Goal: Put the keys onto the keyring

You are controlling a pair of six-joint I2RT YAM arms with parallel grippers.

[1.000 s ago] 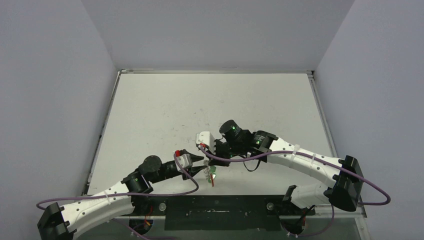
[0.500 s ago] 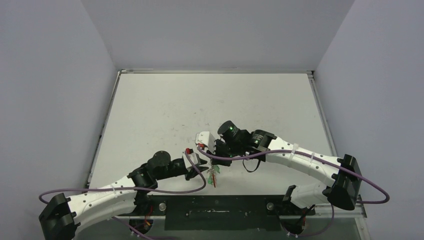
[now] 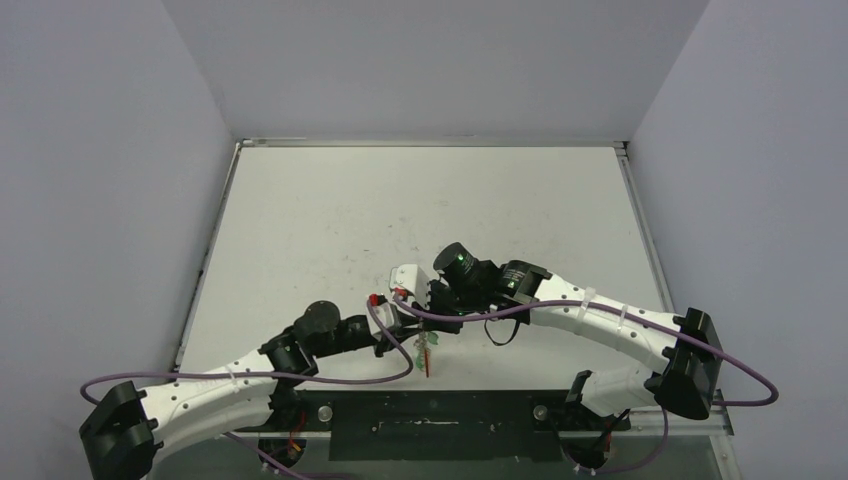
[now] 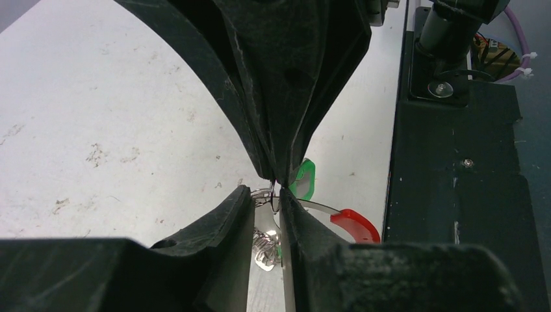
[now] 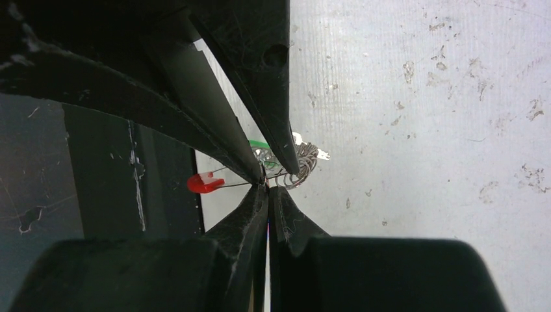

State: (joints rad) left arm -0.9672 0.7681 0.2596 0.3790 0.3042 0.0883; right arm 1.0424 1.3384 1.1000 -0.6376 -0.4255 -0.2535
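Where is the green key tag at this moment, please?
In the left wrist view, the green key tag shows beside the right gripper tip, above the keyring's red segment.

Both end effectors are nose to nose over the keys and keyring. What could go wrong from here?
1. Right end effector pinches the keyring by thin wire, with just its tips: it could slip free.
2. Left end effector: jaws slightly apart around the keys, close to the right one's tips. Closing may clash fingers or nudge the ring.
3. This is close to the black base plate: a dropped piece could land there.
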